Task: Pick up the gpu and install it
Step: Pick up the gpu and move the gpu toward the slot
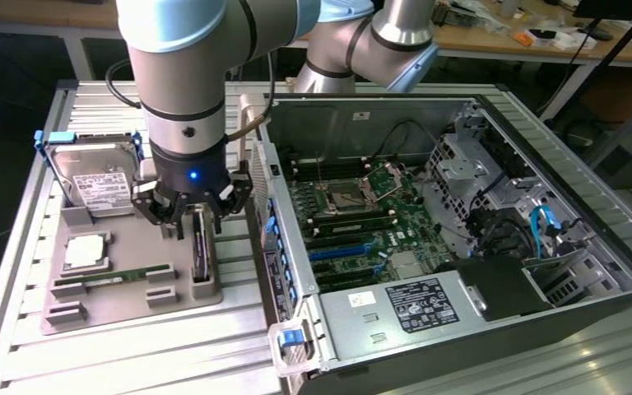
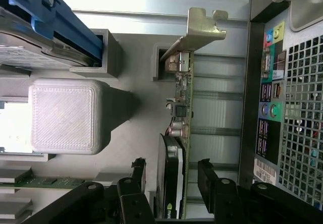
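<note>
The gpu [image 1: 201, 257] stands on its edge in a slot of the grey holder tray [image 1: 129, 311], beside the open computer case. In the wrist view it is a thin card [image 2: 181, 113] with a black shroud and a silver bracket [image 2: 199, 30] at its far end. My gripper [image 1: 192, 218] hangs straight over the card's near half. It is open [image 2: 171, 178]. One black finger [image 2: 137, 176] stands on each side of the card, with a gap to it on both sides. Nothing is held.
The tray also carries a silver hard drive [image 1: 96, 179], a processor [image 1: 85, 251] and a green memory stick [image 1: 113, 281]. The open case [image 1: 492, 123] lies at the exterior view's right, with blue slots [image 1: 344, 251] on its motherboard. Its rear panel [image 2: 282, 108] runs close alongside the card.
</note>
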Controlling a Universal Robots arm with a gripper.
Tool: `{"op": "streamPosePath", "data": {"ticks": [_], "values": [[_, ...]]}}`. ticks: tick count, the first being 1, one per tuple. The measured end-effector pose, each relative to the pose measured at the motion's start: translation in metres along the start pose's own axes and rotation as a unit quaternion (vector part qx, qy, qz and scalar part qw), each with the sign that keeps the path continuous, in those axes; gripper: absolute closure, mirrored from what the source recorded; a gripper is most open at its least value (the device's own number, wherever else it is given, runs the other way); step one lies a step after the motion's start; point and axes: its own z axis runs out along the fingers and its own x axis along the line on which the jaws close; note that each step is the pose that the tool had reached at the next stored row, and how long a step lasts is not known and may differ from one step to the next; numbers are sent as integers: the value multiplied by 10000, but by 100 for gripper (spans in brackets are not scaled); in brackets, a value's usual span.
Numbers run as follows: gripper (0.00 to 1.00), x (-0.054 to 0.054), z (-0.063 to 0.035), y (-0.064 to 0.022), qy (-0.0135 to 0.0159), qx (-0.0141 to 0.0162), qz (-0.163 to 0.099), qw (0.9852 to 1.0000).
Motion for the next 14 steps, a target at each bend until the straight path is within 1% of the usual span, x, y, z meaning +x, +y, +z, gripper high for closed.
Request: {"op": "streamPosePath", "data": {"ticks": [9,10,13,14], "values": [[46,0,1,0,-1,0,0,10000],[47,0,1,0,-1,0,0,10000],[66,0,1,0,0,0,0,10000],[66,0,1,0,0,0,1,10000]]}}
